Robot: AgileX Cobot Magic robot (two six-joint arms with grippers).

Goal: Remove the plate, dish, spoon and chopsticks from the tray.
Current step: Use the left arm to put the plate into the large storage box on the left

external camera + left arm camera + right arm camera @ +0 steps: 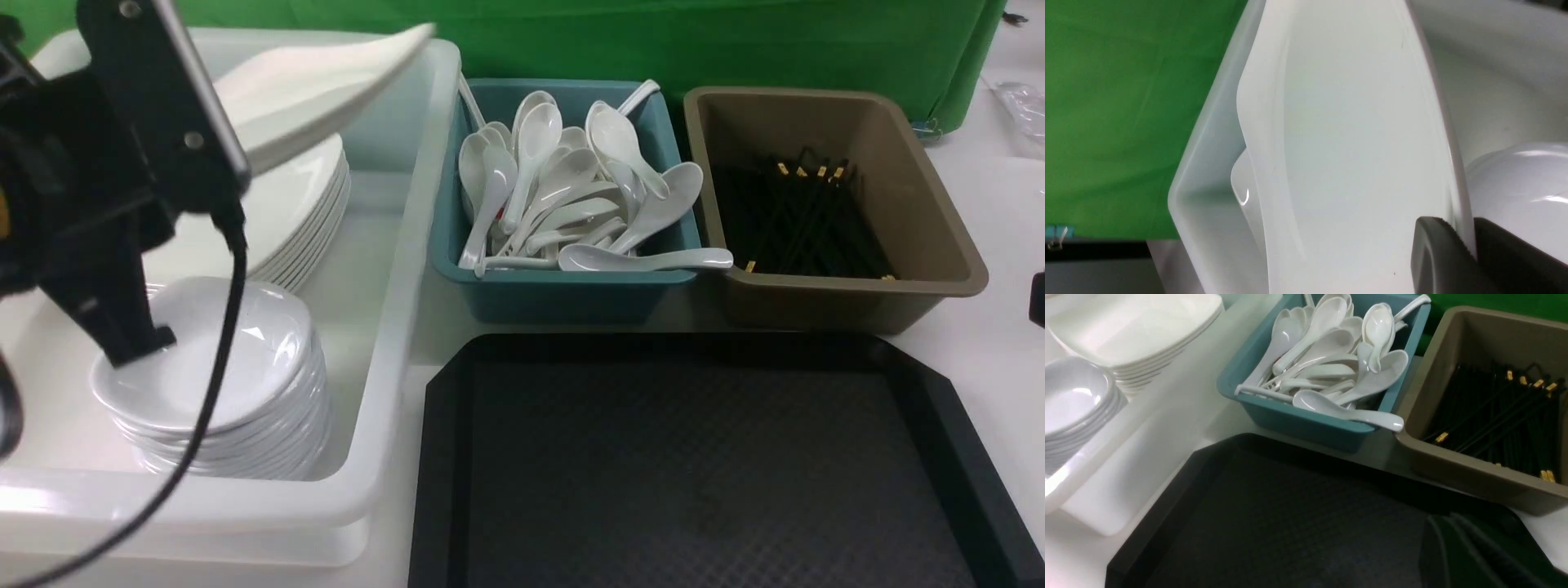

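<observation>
**Large, flat, glossy white square plate [326, 82] held tilted above the stack of matching white plates [302, 212].**
The left gripper [1473, 253] was clamped on the plate's lower rim. The free edge was raised above and beyond the stack, which lay just below. The right gripper [1447, 539] was closed on nothing, well apart from the stack, over the bare black rectangular plastic tray [694, 457].

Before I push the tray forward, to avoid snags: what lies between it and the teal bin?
Only bare table separates tray and teal bin, shown in front and right wrist views.
</observation>
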